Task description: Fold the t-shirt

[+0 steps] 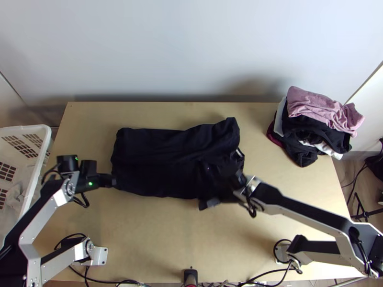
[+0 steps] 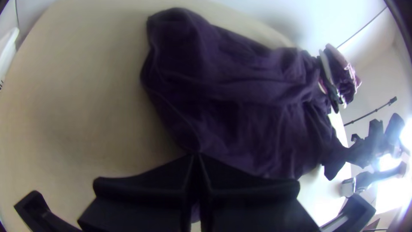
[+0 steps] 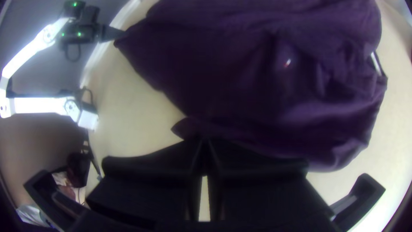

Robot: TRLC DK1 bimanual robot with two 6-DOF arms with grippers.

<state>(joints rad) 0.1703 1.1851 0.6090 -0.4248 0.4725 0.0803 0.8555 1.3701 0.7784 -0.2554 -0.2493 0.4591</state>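
i have left gripper (image 1: 114, 181) pinching dark shirt (image 1: 153, 165) at near left corner, right gripper (image 1: 209, 204) clamped on its near edge; clothes pile (image 1: 318, 112) right of shirt.

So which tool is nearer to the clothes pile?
Right. The right tool is at the t-shirt's near edge, left of the pile; the left tool is farther left, at the shirt's left end.

Worktop count: one table (image 1: 158, 234), one shirt (image 1: 158, 165), two arms (image 1: 40, 225), two grippers, being one left gripper (image 1: 114, 181) and one right gripper (image 1: 213, 202). Off to the sides, one basket (image 1: 40, 131) and one clothes pile (image 1: 316, 124), its garments overlapping, number unclear.
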